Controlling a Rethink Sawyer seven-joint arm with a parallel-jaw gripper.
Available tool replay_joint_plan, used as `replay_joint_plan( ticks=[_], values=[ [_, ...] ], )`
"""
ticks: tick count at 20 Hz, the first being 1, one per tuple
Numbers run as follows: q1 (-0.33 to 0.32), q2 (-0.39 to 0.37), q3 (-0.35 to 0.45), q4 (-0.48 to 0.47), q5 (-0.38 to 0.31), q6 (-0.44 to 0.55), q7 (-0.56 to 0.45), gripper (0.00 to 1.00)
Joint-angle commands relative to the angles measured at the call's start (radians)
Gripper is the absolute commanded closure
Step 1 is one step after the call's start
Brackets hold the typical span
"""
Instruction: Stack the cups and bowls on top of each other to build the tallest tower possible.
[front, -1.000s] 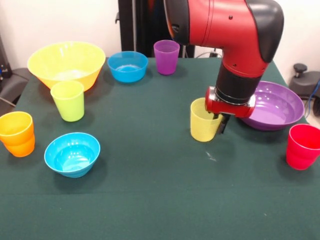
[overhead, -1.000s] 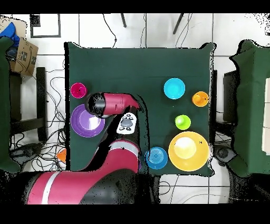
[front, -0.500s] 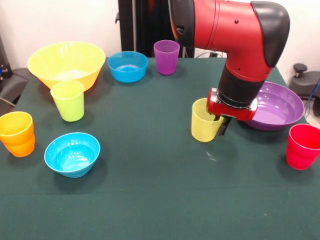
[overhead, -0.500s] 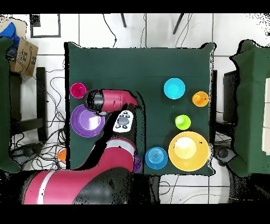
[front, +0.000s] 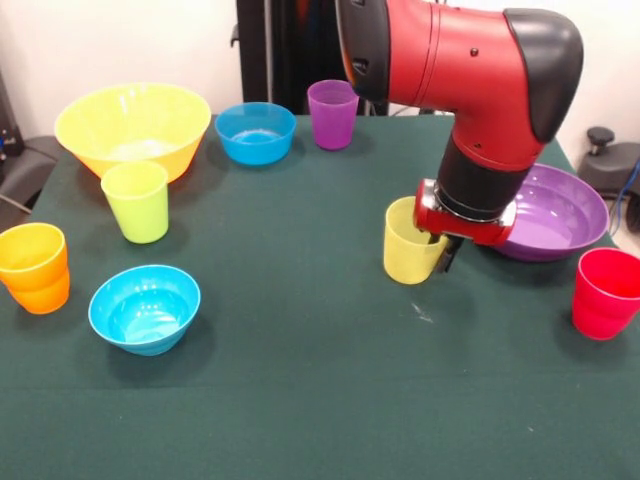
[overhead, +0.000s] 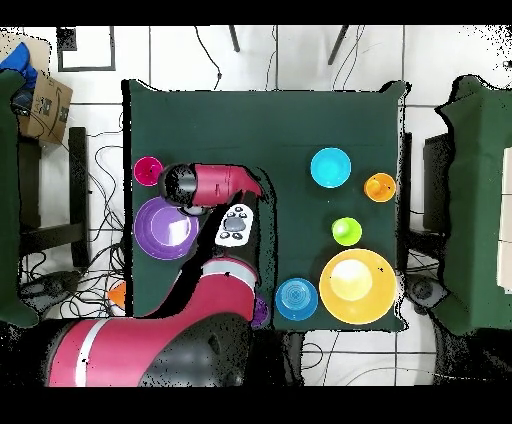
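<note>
The gripper is sitting at the rim of the yellow cup, one dark finger showing down its outer side. It's actually clamping the wall, not just hanging open.

Taking that yellow cup as the landmark: it's a glossy tapered tumbler standing upright on the green cloth table. The wide shallow purple bowl is lying just beyond the arm, and the red cup is standing further out past the bowl. No tower is happening yet, everything's sitting separately.
</note>
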Motion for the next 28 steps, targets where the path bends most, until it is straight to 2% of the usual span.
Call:
replay_joint_plan(
  ticks=[1,6,10,14,20,23,28],
  values=[
    [-0.017,0.229,0.182,-0.156,0.018,-0.107,0.059,1.0],
    [0.005,0.267,0.175,-0.238,0.014,-0.033,0.057,1.0],
    [0.031,0.27,0.162,-0.268,0.006,0.016,0.073,1.0],
    [0.047,0.264,0.161,-0.27,0.01,0.055,0.091,1.0],
    [0.076,0.205,0.144,-0.215,0.01,0.119,0.115,1.0],
    [0.093,0.191,0.124,-0.222,0.011,0.179,0.125,1.0],
    [0.112,0.198,0.114,-0.254,0.017,0.205,0.12,1.0]
  ],
)
